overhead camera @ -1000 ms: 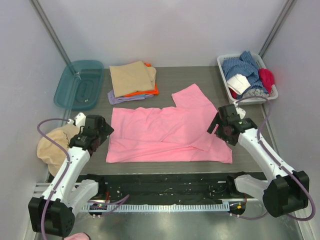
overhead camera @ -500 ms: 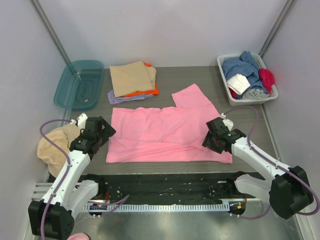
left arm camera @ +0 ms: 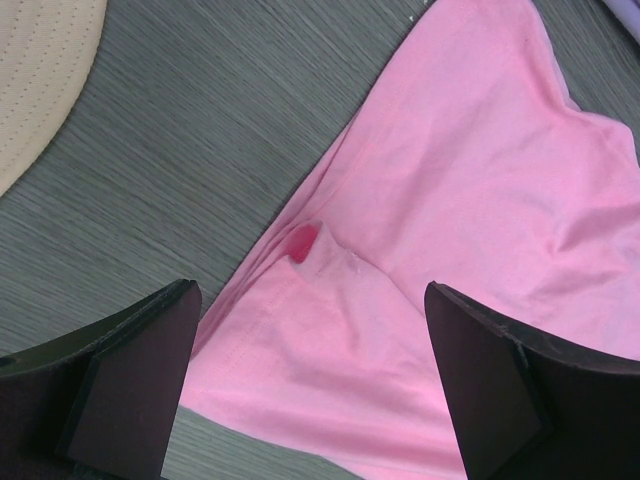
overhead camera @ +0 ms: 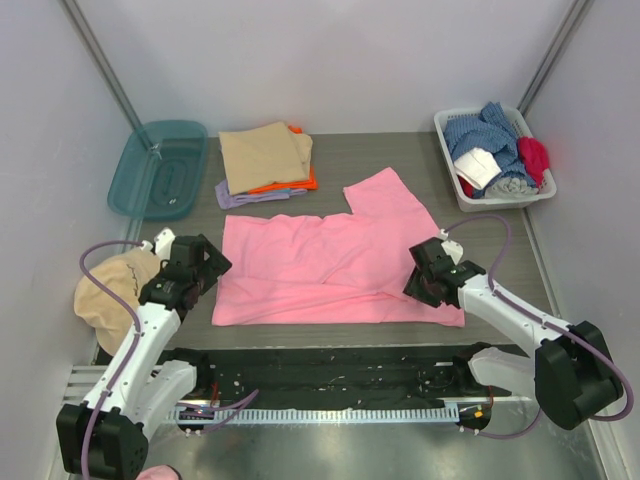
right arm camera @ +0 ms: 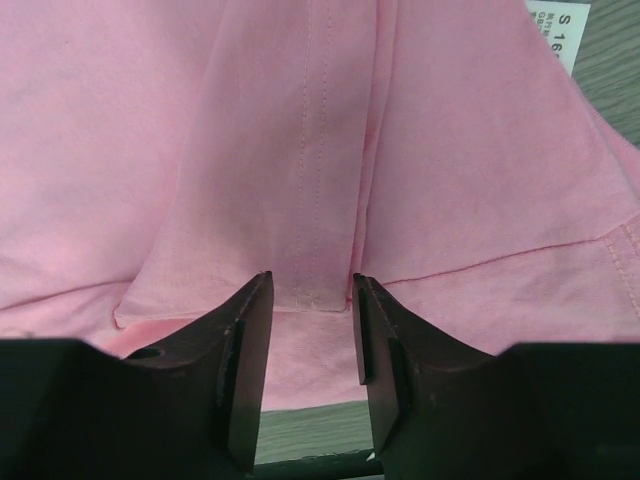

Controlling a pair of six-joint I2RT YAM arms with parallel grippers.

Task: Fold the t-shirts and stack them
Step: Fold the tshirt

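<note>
Right end effector point(right arm camera: 310, 290): low on the right-hand sleeve of the pink t-shirt point(overhead camera: 320, 265), fingers drawn in on either side of a stitched, folded strip of the cloth. A gap shows between them, and whether they truly grip it cannot be told.
Left end effector point(left arm camera: 310, 290): spread wide, poised over the pink t-shirt's left edge near its front corner. Both fingers are clear of the cloth in the wrist view.
Pink t-shirt: laid out flat in the middle of the tabletop point(overhead camera: 380, 155) and lightly wrinkled. One sleeve juts toward the back right, and the other is folded in under the right end effector.
Red mark point(left arm camera: 302, 240): small, on a crease of the pink cloth near its left edge.
Size label point(right arm camera: 572, 35): white, at the upper right corner of the right wrist view, sticking out past the pink cloth's edge.
Folded stack: at the back of the tabletop, left of centre — tan t-shirt point(overhead camera: 265, 155) on top, orange t-shirt point(overhead camera: 300, 184) beneath, lilac t-shirt point(overhead camera: 240, 197) at the bottom, its edge poking out at the front left.
Teal tray point(overhead camera: 158, 168): back left, just beside the stack.
White basket point(overhead camera: 450, 140): back right, heaped with blue, white and red clothes.
Tan cap point(overhead camera: 105, 290): at the left edge — beside the left arm.
</note>
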